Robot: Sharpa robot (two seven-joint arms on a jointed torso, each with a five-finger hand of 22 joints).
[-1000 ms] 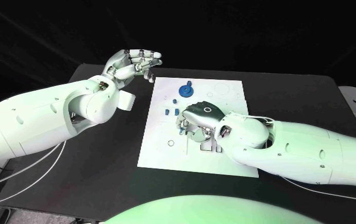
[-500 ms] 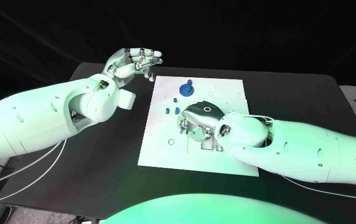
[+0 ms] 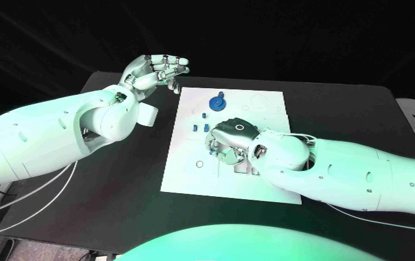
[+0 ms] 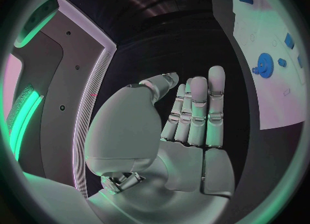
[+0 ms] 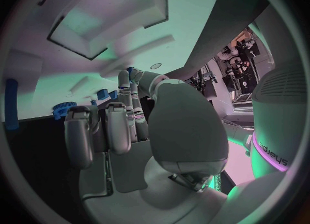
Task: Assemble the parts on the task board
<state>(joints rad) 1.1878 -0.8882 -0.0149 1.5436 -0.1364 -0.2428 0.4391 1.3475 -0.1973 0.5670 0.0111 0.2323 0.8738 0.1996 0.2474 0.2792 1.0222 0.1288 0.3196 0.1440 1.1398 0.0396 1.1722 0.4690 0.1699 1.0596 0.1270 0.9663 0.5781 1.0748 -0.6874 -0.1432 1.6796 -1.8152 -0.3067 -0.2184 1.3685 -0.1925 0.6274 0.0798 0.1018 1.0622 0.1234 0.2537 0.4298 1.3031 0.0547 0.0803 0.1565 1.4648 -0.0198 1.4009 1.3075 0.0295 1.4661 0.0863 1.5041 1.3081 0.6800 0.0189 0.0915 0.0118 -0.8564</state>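
— Black table (image 3: 104,189) carries the task board (image 3: 195,180) at its middle; where's the blue gear (image 3: 217,102)?
— Near the board's far edge. Right hand (image 3: 235,141) hovers fingers-down mid-board; grip unclear.
— Left hand (image 3: 156,72)?
— Raised by the board's far left corner, fingers apart, holding nothing

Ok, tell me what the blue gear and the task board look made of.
Blue gear: probably matte plastic, judging by its even colour with no gloss. Task board: thin white sheet, plastic or card by the look; flat, dull, with printed outlines. I can't tell which.
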